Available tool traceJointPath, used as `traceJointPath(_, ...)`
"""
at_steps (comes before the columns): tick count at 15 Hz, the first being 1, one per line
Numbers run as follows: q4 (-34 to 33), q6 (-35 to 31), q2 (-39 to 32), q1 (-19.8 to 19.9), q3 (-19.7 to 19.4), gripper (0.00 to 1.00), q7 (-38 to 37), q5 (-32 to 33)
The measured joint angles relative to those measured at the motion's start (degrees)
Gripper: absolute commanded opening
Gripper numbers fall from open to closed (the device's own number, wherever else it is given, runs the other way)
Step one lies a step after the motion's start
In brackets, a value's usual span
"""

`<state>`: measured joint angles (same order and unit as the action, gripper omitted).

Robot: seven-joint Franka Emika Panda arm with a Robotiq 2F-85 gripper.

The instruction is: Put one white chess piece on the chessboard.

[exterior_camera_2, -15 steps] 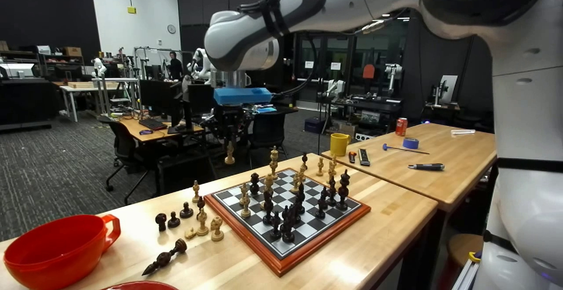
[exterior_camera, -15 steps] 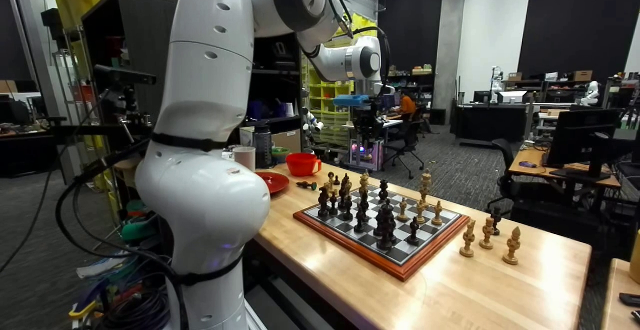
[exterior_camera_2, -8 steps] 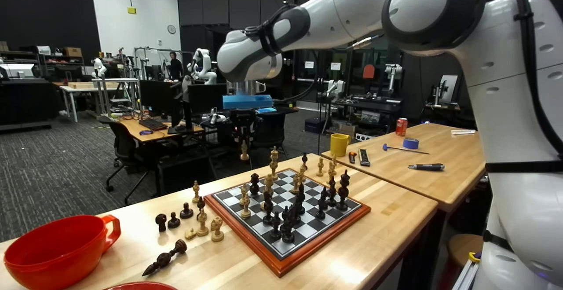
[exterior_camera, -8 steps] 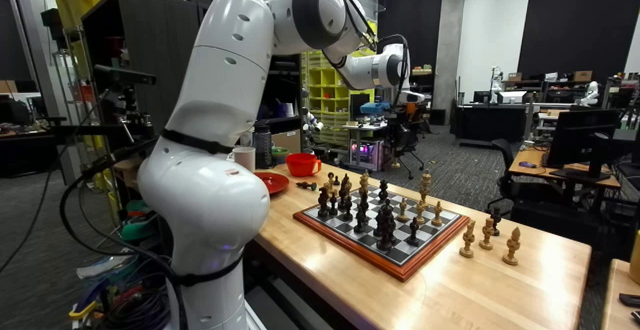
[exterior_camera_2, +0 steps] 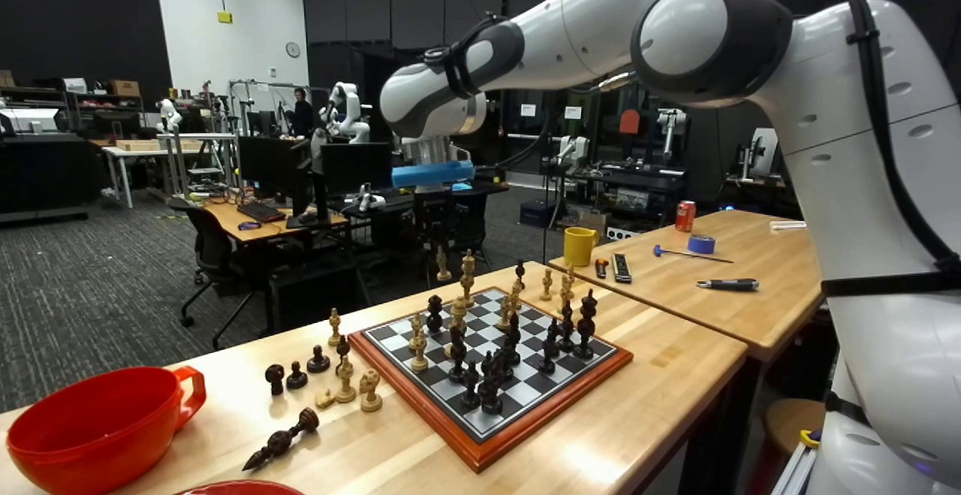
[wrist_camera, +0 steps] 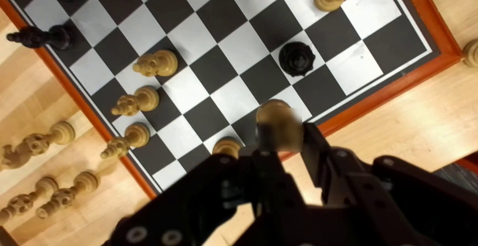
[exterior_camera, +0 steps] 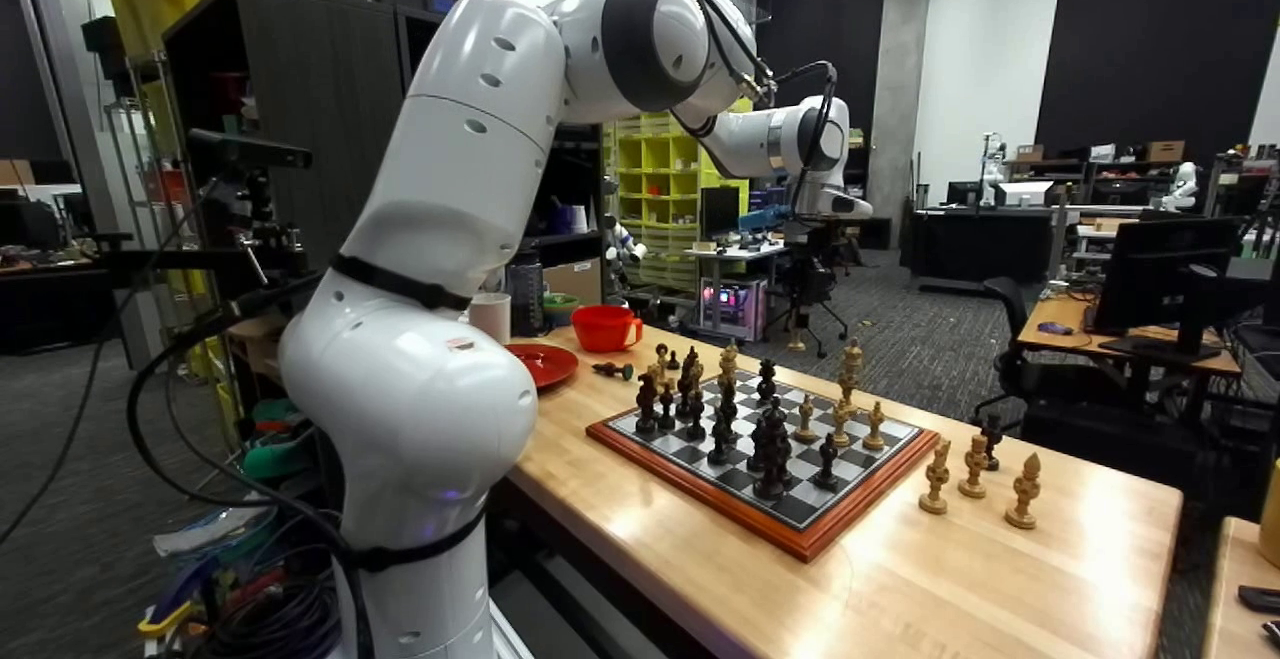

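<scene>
You have the Robotiq gripper (wrist_camera: 284,136) clamped on a light-wood chess piece (exterior_camera_2: 443,265), which hangs roughly upright in the air, apart from the chessboard (exterior_camera_2: 529,388) on the wooden table (exterior_camera_2: 638,390). Dark pieces (exterior_camera_2: 586,326) and light pieces (exterior_camera_2: 420,352) stand on the chessboard; loose pieces (exterior_camera_2: 344,382) sit between it and the red handled bowl (exterior_camera_2: 112,450).

Both exterior views look from opposite ends of pale wooden table (exterior_camera: 950,579), angled down across square chequered chessboard (exterior_camera: 700,486) with reddish-brown wooden frame; both share board and white jointed robot arm (exterior_camera: 450,189), large, near. Wrist view looks steeply down on same board, much closer; black gripper (wrist_camera: 283,134) at lower edge.
</scene>
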<state>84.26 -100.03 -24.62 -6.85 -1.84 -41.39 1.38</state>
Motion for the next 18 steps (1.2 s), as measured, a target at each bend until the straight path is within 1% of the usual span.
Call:
traceJointPath(2, -0.79, 2.16, -0.75, 0.27, -0.01, 0.06, -0.21, -0.65)
traceJointPath(4, -1.07, 2.94, -1.60, 0.48, -0.01, 0.06, -0.21, -1.69)
traceJointPath(14, -1.21, 2.82, -5.81, 1.70, -0.23, 0.06, -0.20, -2.48)
traceJointPath(18, -1.22, 1.67, -6.73, 2.03, -0.26, 0.06, -0.15, -2.79)
